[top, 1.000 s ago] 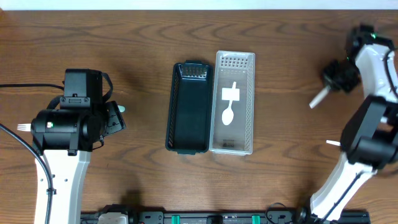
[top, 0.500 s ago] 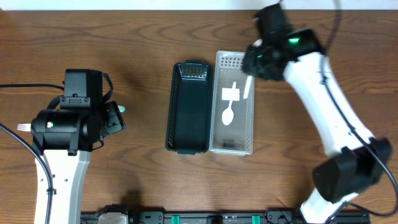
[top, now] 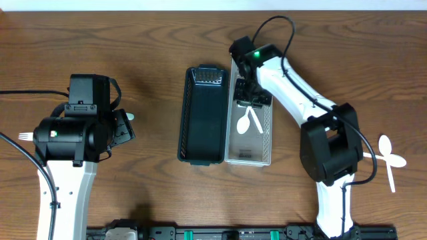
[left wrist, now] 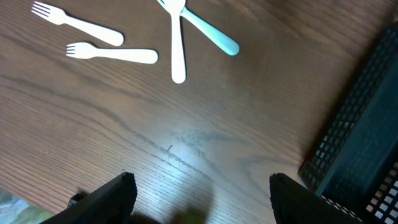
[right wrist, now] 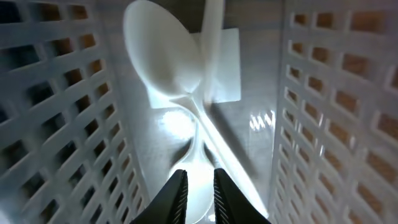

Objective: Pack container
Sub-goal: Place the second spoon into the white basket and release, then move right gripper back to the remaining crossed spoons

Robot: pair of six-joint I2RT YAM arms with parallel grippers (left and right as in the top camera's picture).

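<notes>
A white lattice basket [top: 267, 143] stands beside a dark basket [top: 202, 115] at mid-table. My right gripper [top: 249, 95] is down inside the white basket. In the right wrist view its jaws [right wrist: 199, 193] are nearly closed by the handle of a white spoon [right wrist: 210, 37], whose bowl points away. Another white spoon [right wrist: 160, 56] lies on the basket floor over a white label [right wrist: 227, 68]. My left gripper [left wrist: 202, 199] is open and empty above bare table, left of the dark basket [left wrist: 367, 143].
Two white forks [left wrist: 112, 55], another white utensil [left wrist: 178, 43] and a teal one [left wrist: 214, 34] lie on the table ahead of the left gripper. More white spoons [top: 390, 159] lie at the far right of the table.
The right arm has swung from the far right of the table to the white basket, carrying a white spoon, and has lowered into it. The left arm has not moved.
</notes>
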